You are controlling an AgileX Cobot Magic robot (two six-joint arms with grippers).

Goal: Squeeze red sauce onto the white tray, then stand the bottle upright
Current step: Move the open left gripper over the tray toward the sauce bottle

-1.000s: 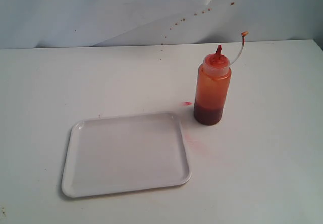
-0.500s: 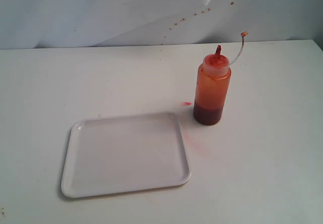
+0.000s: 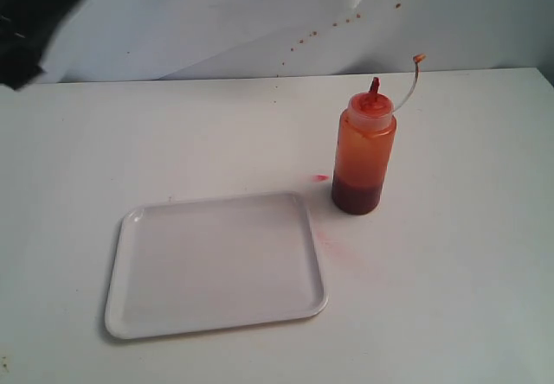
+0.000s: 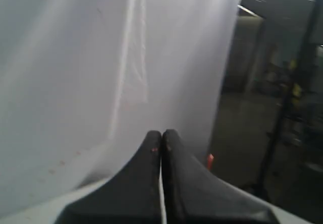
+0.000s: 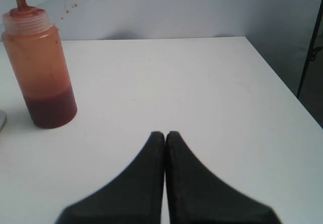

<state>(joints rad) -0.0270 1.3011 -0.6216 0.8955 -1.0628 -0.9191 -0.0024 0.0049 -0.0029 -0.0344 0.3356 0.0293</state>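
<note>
New blur (image 3: 39, 16), maybe left arm (image 3: 24, 51); left gripper (image 4: 161, 142), right gripper (image 5: 165, 141) closed; sauce (image 3: 356, 197) low in upright bottle (image 3: 365, 146).

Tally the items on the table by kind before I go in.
White tray: 1
Squeeze bottle: 1
Total: 2

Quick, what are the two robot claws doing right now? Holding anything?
Left gripper: shut, holding nothing.
Right gripper: shut, holding nothing; the bottle stands apart from it.
</note>
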